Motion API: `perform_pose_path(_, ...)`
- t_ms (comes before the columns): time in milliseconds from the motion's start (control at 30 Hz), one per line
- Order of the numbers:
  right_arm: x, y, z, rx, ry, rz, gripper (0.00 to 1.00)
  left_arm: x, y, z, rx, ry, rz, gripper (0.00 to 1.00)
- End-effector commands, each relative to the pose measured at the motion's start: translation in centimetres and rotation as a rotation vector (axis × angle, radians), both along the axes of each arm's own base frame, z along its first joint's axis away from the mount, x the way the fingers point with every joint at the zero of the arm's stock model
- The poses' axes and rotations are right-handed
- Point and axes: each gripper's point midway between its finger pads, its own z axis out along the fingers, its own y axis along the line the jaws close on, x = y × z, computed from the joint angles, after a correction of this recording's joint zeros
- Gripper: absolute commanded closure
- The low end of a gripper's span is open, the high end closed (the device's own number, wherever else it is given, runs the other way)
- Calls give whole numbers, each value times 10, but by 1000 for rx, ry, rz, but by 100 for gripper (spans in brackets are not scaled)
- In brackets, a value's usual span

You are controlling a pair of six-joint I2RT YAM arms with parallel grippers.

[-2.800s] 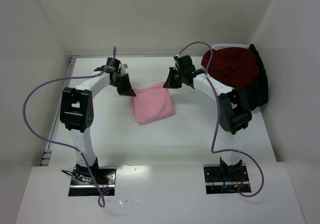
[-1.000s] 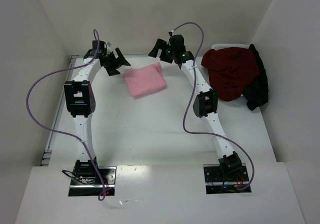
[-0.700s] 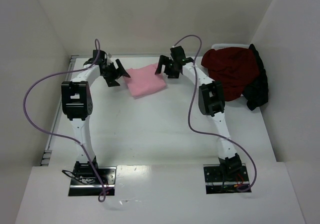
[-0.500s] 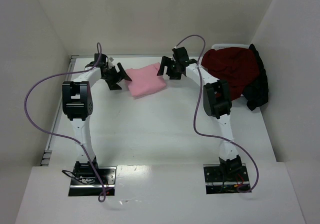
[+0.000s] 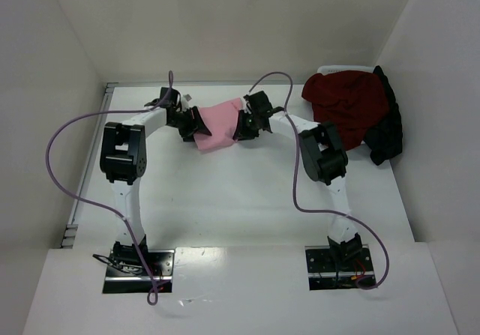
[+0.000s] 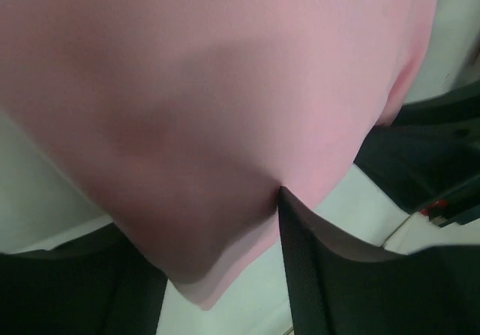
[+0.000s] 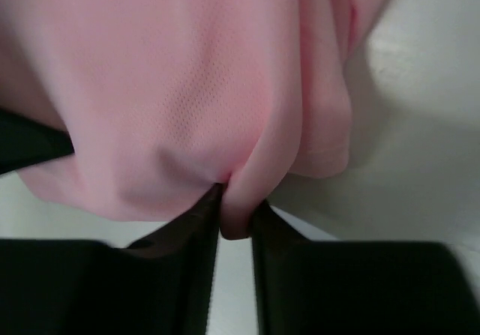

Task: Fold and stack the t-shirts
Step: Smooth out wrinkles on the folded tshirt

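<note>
The pink t-shirt (image 5: 217,121) lies as a folded packet on the desk (image 5: 247,192), in the upper middle of the top view, with a hand at each side. The right hand (image 5: 244,125) is at its right edge. In the right wrist view its fingers (image 7: 204,226) are nearly pressed together, with a fold of pink cloth pinched between them. The left hand (image 5: 189,124) is at the left edge. In the left wrist view the cloth fills the space between its fingers (image 6: 300,267), but I cannot tell if they already pinch it or only stand around it.

The step, as I judge it, is to take the packet from both sides and carry it to its stacking place. To do this well, the left hand should catch all layers before any lift. Then both hands should rise together at the same height, without pulling apart. Otherwise the fold may open, or the cloth may slip from the thin pinch on the right.

In the upper right of the top view the maroon t-shirt (image 5: 349,106) lies in a heap, touching a black t-shirt (image 5: 386,136) beside the wall. The right arm passes just beside this heap and its purple cable (image 5: 295,177) hangs loose, so a wide swing could drag on them.
</note>
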Motion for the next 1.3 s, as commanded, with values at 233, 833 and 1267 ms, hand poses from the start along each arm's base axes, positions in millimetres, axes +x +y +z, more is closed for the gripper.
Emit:
perform_pose_path(233,-60,-1,61,37,-113,40,96,-44,-5,37,14,-52,-32,64)
perform_pose_path(833,-202,-53,92,-8,13,47,25,-166,-3,52,111,130,-66,35)
perform_pose_path(1267,-118,-89,118,-30,-164,-164,29,-81,24,58,224,-15,51,37)
